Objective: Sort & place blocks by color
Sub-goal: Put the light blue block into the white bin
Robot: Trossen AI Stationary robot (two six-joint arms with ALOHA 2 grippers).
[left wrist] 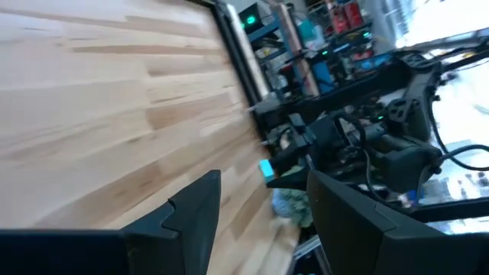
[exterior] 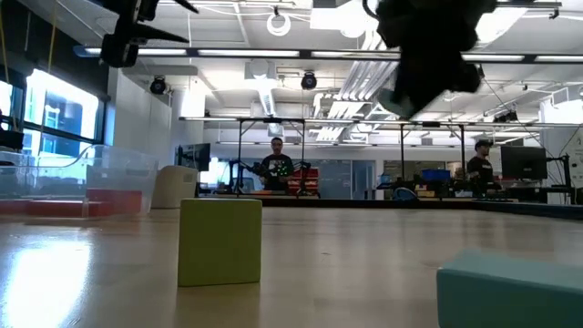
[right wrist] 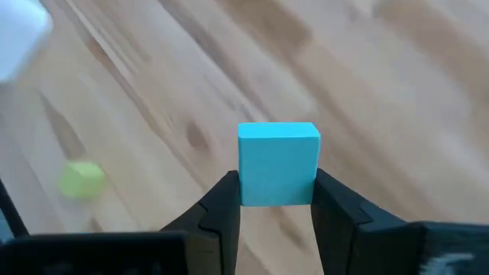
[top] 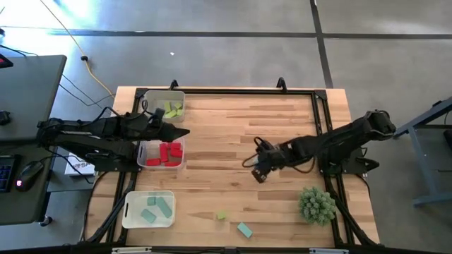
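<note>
right gripper (right wrist: 275,200): clamped on a teal cube (right wrist: 277,163), up off the table (top: 233,134), just right of center in the high view
left gripper (top: 180,132): fingers apart, holding nothing, hanging over the bins at mid-left
bins: yellow-green blocks (top: 173,110) upper left, red blocks (top: 167,154) below those, teal blocks (top: 155,210) lower left
loose ones: yellow-green cube (top: 222,215) and teal block (top: 244,230), bottom center
plant ball (top: 316,204): lower right

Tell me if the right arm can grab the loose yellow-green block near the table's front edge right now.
Probably not yet: the right gripper is shut on a teal block. The yellow-green block lies on open table.
</note>
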